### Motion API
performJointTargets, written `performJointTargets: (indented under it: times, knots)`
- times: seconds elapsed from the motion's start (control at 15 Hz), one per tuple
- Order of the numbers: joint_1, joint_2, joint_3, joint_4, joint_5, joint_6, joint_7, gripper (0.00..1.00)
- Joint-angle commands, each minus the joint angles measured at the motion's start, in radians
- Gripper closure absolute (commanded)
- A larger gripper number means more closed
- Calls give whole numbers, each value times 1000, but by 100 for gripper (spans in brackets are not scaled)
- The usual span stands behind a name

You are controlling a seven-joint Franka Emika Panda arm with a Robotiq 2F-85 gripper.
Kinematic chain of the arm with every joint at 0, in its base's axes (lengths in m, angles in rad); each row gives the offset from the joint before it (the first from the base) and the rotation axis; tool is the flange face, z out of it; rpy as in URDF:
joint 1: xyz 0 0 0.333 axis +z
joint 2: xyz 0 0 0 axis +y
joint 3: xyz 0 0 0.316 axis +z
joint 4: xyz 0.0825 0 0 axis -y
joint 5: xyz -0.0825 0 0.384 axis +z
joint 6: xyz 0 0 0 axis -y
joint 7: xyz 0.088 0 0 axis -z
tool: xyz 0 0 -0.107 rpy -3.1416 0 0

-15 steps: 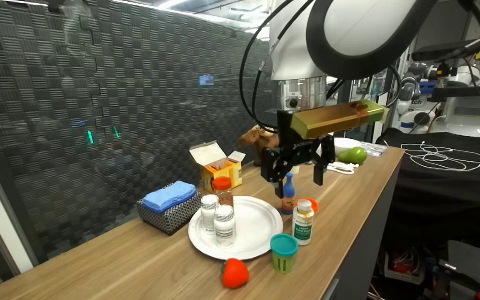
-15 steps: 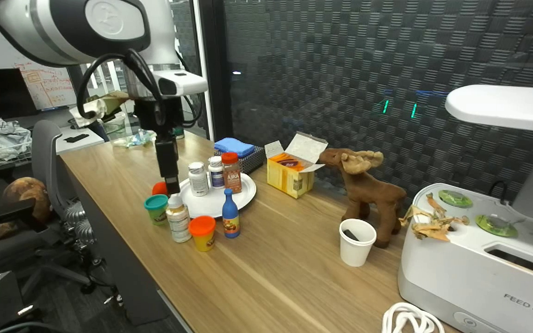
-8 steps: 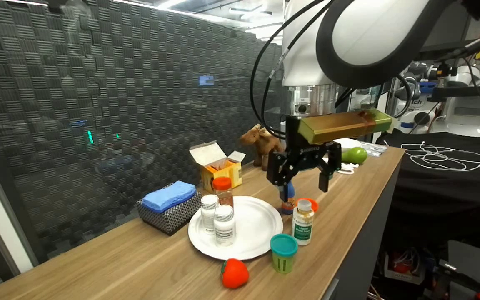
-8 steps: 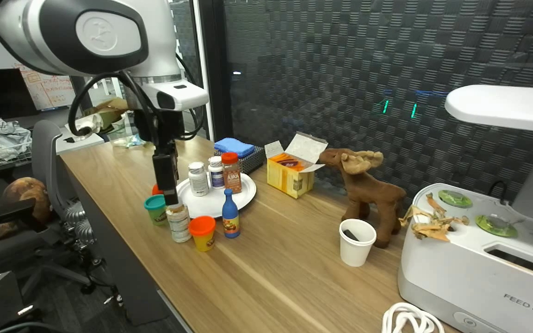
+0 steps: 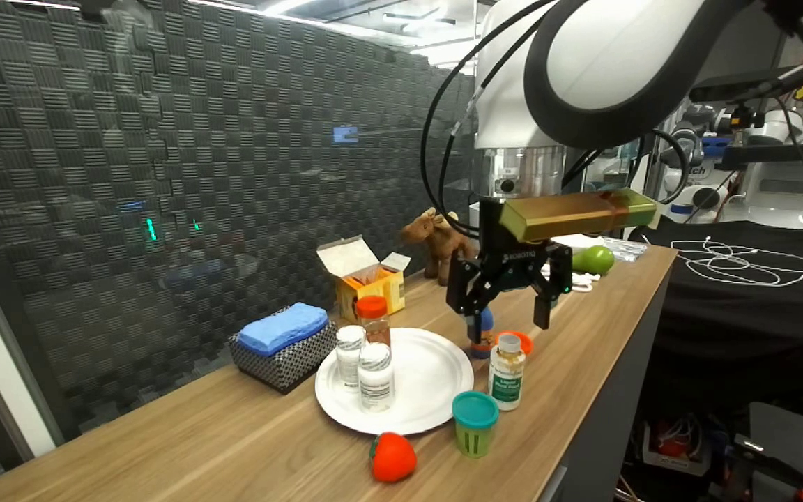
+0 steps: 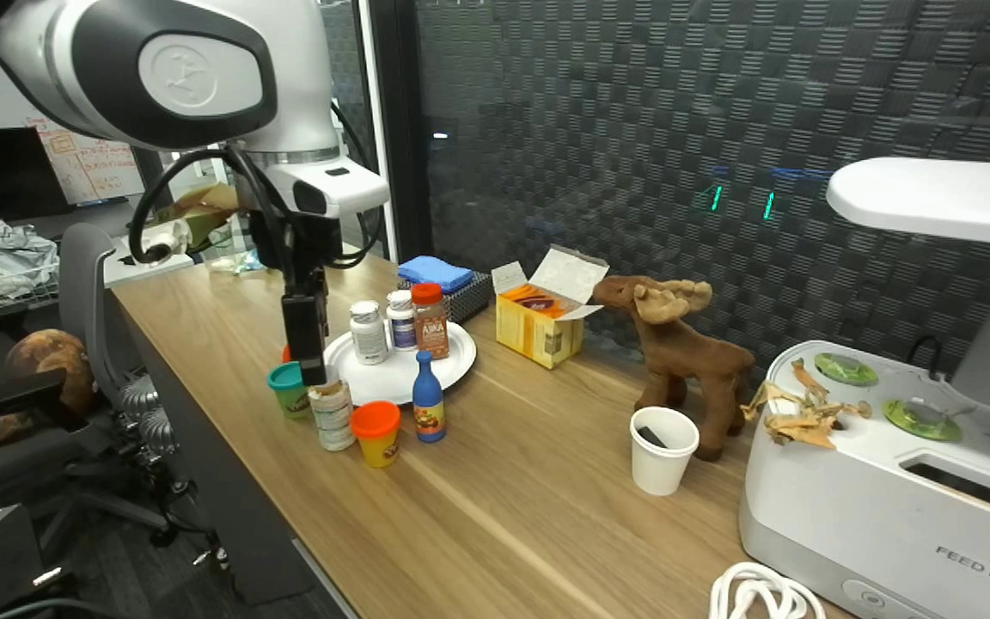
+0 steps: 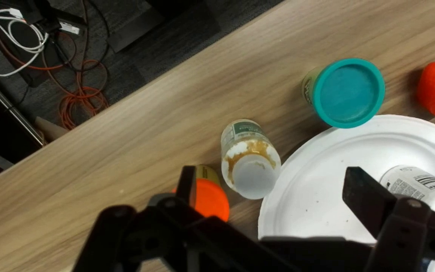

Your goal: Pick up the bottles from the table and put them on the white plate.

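Observation:
The plant food bottle (image 5: 506,380) with a green label stands upright on the table beside the plate, also in an exterior view (image 6: 333,423) and the wrist view (image 7: 244,147). A blue bottle (image 6: 429,413) stands nearby, partly behind a finger in an exterior view (image 5: 485,343). The white plate (image 5: 436,380) holds two white bottles (image 5: 376,382) (image 5: 348,357) and a red-capped jar (image 5: 373,319). My gripper (image 5: 509,330) is open and empty, above the plant food bottle. In the wrist view the bottle's cap lies between the fingers (image 7: 272,179), nearer the left finger.
A teal-lidded tub (image 7: 347,94) and an orange-lidded tub (image 6: 376,437) flank the plant food bottle. A red strawberry-like toy (image 5: 394,457) lies in front of the plate. An open yellow box (image 6: 538,331) and a moose toy (image 6: 684,352) stand behind. The table edge runs close by.
My gripper has moved down and a little to the right in an exterior view, closer over the plant food bottle. It has stayed open, and the objects have not moved.

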Motion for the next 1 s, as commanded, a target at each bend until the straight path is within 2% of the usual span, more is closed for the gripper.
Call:
performJointTargets:
  times: [0.0,0.13,0.2,0.27,0.6,0.87,0.93]
  knots:
    - [-15,14,19,-3,32,26,-33,0]
    - [-15,25,18,0,30,25,-33,0]
    - [-15,28,18,1,30,24,-33,16]
    - [-14,30,17,0,30,26,-32,27]
    - [-12,24,16,-8,-6,53,10,67]
    - [-10,17,18,-11,-9,59,11,95]
    - [-8,12,20,-11,-11,55,14,92]
